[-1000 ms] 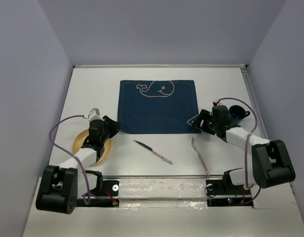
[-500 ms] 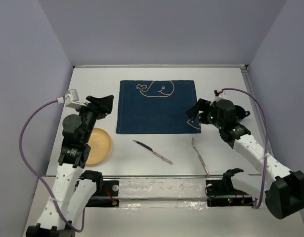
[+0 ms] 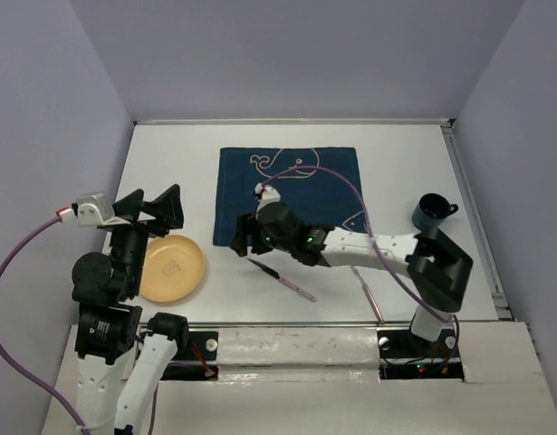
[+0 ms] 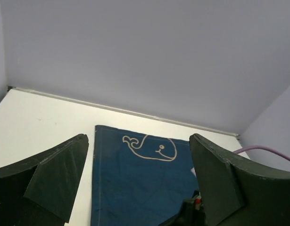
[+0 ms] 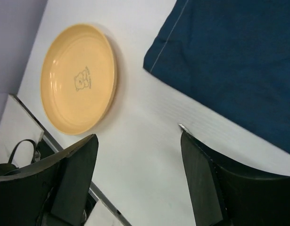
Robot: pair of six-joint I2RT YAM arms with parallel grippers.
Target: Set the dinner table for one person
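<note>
The dinner table is a white top with a dark blue whale placemat lying on it. A yellow plate rests left of the mat. A knife and a fork lie in front of the mat, and a dark blue cup stands to its right. My left gripper hangs open and empty, raised above the plate's far side; in the left wrist view its fingers frame the placemat. My right gripper is open over the table by the knife's tip, with the plate further off.
A metal rail runs along the table's near edge. Grey walls close in the back and both sides. My right arm stretches across the mat's near edge, with its purple cable looping above the mat.
My left gripper has lifted off the plate, risen and opened wide. My right arm has swung from beside the cup across to the mat's near left corner, over the knife tip.
</note>
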